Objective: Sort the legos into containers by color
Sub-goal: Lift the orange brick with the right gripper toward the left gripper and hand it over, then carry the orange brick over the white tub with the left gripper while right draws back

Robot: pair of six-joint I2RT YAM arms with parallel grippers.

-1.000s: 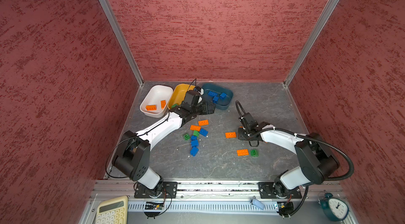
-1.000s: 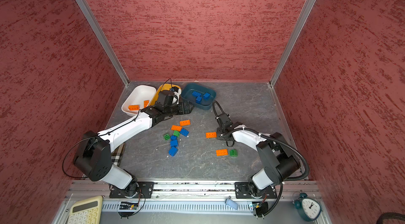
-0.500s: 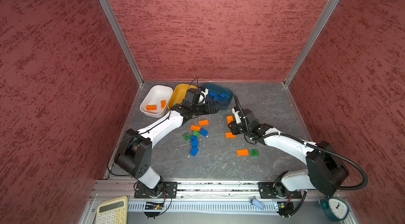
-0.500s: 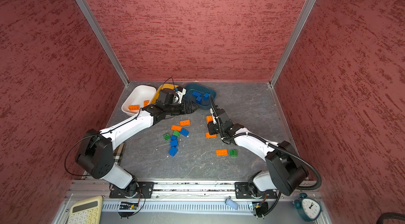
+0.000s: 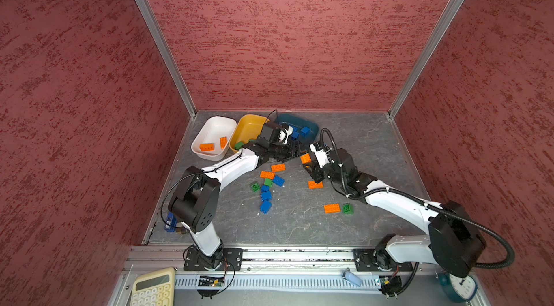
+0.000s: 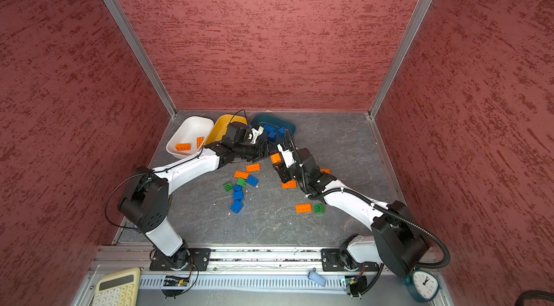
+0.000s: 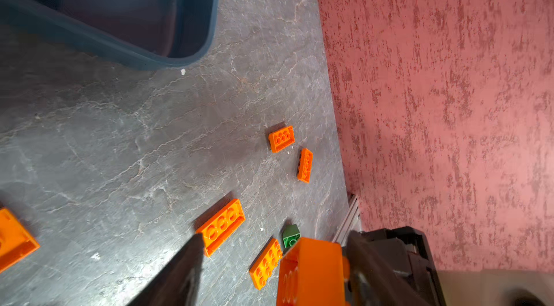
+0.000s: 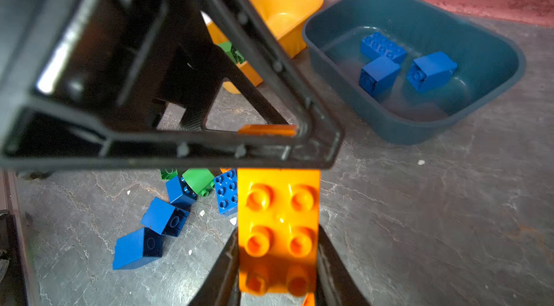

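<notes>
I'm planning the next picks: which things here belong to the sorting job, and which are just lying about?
Job:
- white tub, yellow tub, teal tub
- held orange brick, gripped by the shut right tool, with the open left tool around it
- loose on the table: orange bricks, green bricks, blue bricks

Lying about:
- calculator
- teal clock
- small pale blue object

A calculator and teal clock sit apart.

Three tubs stand in a row at the back: the left tub holds two bricks, the right tub several. Before the right tub a raised brick hangs over the table, with loose bricks scattered in front.
</notes>
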